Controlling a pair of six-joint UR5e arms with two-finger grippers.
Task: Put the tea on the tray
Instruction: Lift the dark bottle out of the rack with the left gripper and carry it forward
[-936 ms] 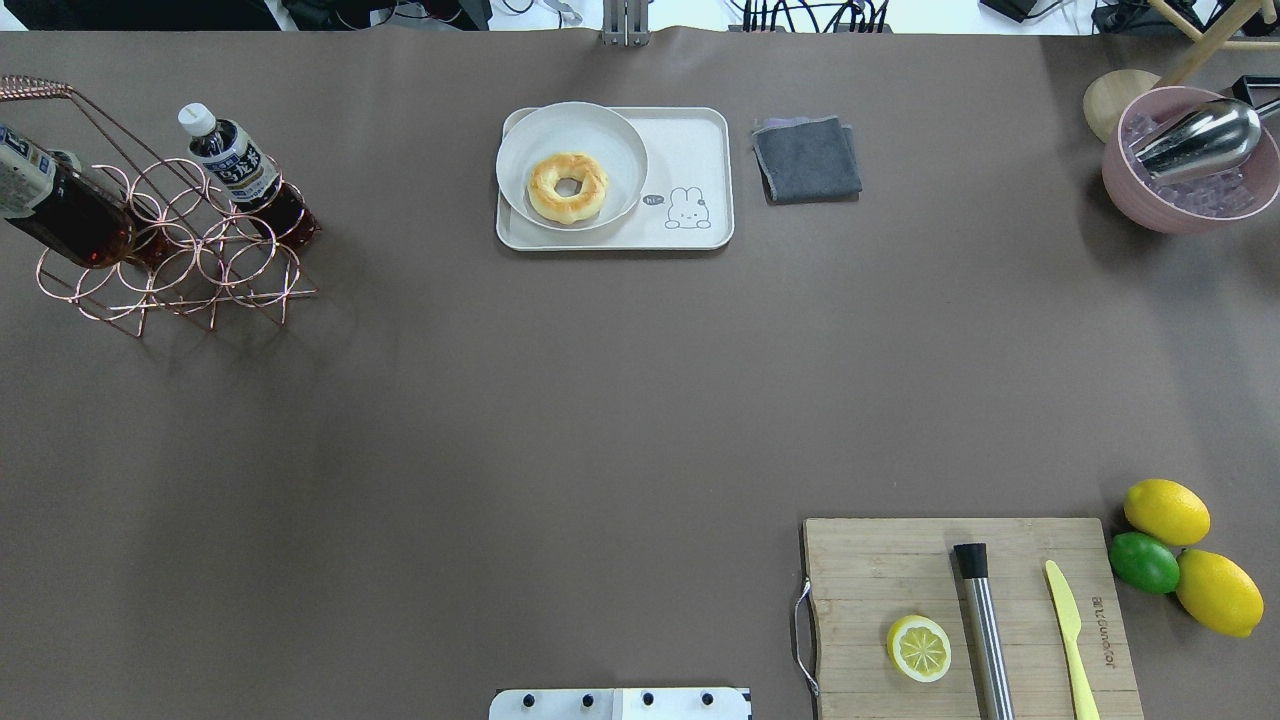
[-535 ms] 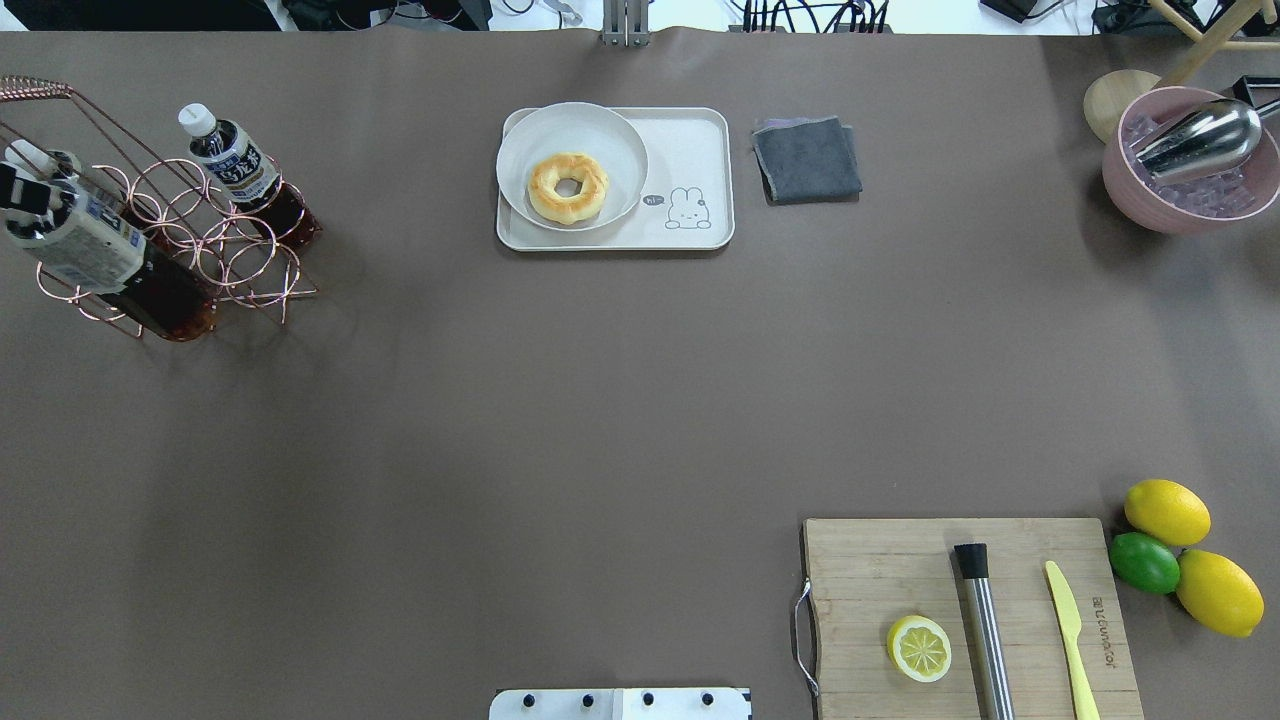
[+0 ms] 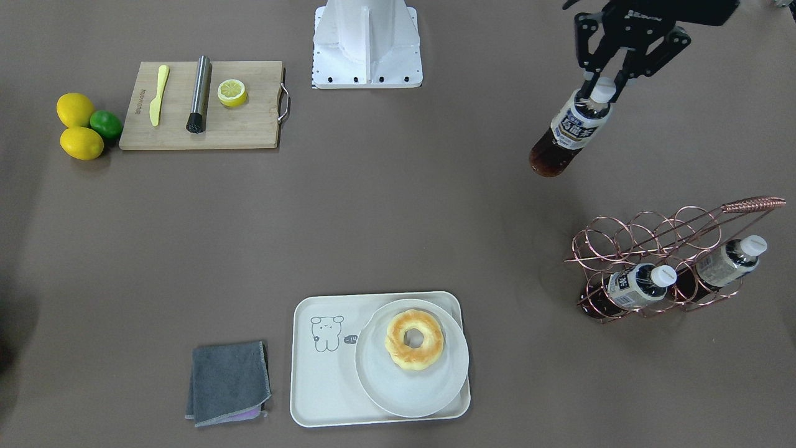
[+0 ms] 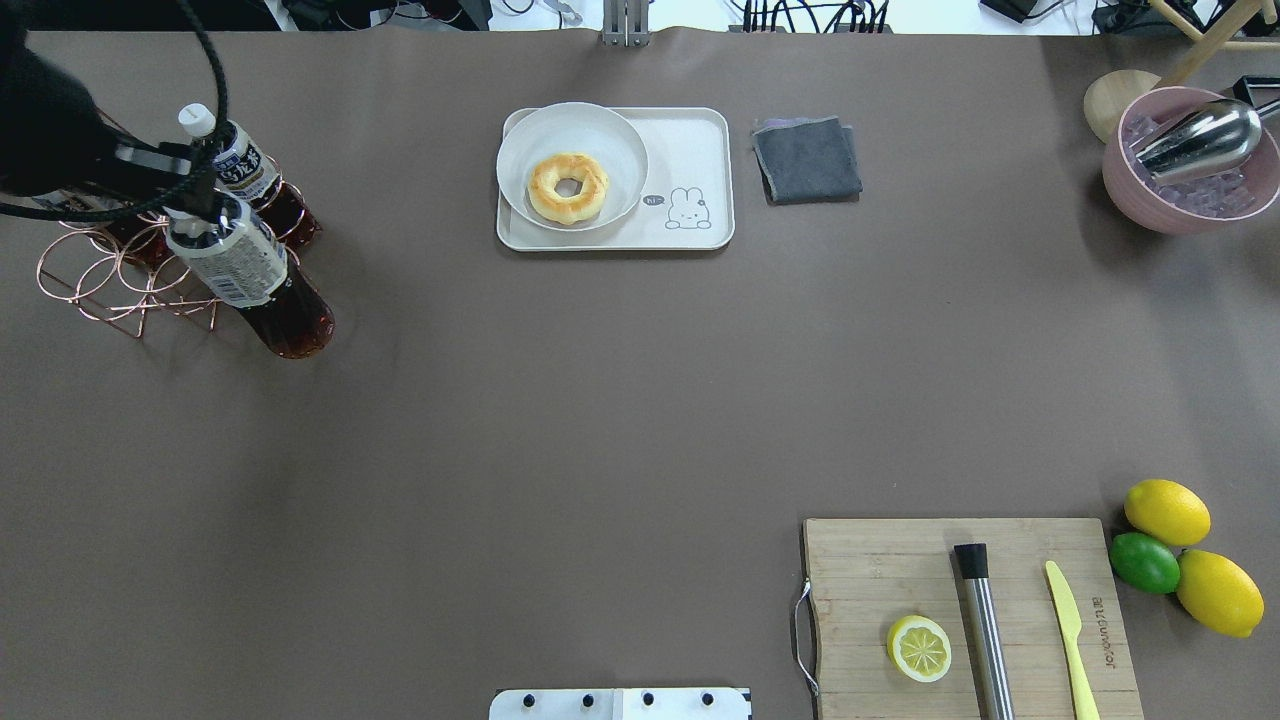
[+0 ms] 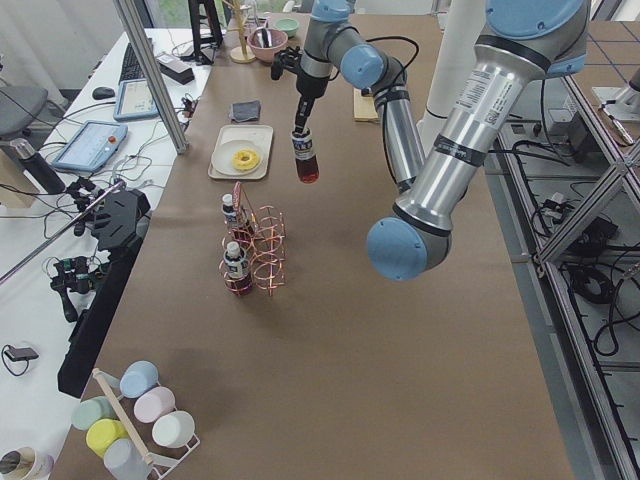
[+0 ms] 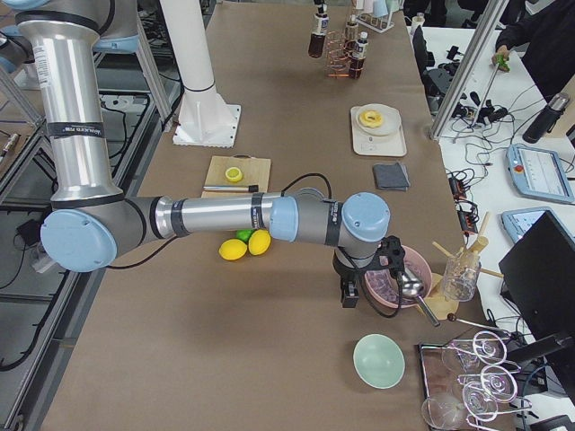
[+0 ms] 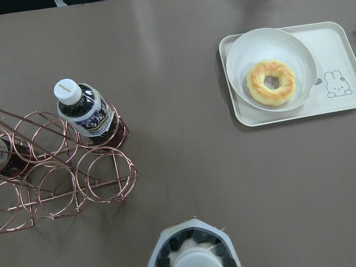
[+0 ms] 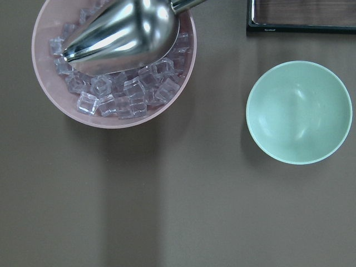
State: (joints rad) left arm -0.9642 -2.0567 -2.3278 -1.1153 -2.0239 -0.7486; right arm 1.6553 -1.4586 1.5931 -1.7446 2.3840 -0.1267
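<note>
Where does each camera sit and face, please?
Front-facing: across the table, facing the base; left end effector holds the tea.
Overhead: above the table, looking down; left arm upper left.
Exterior left: table end, left arm near.
Exterior right: opposite end, right arm near.
Left wrist: down on rack, tray.
Right wrist: down on ice bowl; no arm.
Shared: overhead and front-facing both show the tray.
</note>
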